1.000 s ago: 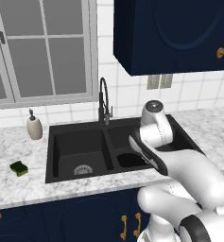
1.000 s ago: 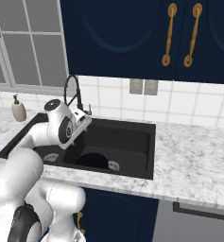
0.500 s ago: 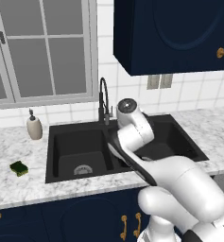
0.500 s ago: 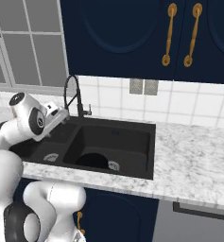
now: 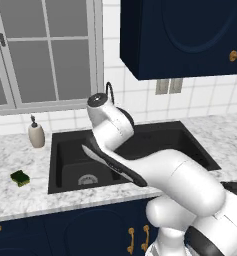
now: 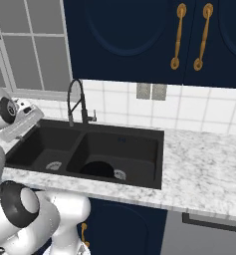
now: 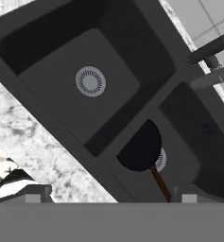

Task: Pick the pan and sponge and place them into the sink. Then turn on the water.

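Already the pan (image 7: 139,147) lies in the sink (image 5: 60,142), in its basin farther from the sponge (image 5: 20,177). That sponge sits on the worktop (image 5: 25,197) beyond the sink's other end, past the wide-open, empty pincer (image 6: 21,122).
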### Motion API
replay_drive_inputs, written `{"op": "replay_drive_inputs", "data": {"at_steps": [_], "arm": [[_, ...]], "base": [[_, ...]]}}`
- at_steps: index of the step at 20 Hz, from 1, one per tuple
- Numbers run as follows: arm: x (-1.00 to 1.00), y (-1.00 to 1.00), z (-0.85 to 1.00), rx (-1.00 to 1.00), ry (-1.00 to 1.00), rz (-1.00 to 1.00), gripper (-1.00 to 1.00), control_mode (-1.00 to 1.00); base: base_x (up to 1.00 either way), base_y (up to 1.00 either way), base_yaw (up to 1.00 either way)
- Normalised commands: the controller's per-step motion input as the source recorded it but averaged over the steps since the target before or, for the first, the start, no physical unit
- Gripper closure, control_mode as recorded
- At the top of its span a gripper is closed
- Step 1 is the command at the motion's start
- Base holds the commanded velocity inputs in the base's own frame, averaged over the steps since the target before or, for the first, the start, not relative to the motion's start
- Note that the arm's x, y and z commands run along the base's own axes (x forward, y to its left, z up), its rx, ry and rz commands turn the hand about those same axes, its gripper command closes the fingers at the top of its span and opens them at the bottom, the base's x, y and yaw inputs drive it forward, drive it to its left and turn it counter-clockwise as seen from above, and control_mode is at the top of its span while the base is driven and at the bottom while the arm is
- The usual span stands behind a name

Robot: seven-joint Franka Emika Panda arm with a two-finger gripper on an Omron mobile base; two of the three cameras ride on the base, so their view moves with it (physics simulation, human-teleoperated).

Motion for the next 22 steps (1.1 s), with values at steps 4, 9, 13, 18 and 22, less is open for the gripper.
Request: {"op": "replay_drive_inputs", "data": {"at_steps": [4,9,13,18,22], "arm": [[-0.01,0.84,0.01,0.00,0.25,-0.03,-1.00,-1.00],[0.07,0.10,-0.03,0.00,0.12,0.03,-1.00,-1.00],[0.22,0.46,-0.30,0.07,0.04,0.00,-1.00,-1.00],[0.04,0.63,-0.46,0.09,0.13,0.00,-1.00,-1.00],[0.00,0.71,-0.41,0.07,0.07,-0.03,-1.00,-1.00]], "base": [[0.00,0.00,0.00],[0.00,0.00,0.00],[0.00,0.00,0.00],[0.00,0.00,0.00],[0.00,0.00,0.00]]}}
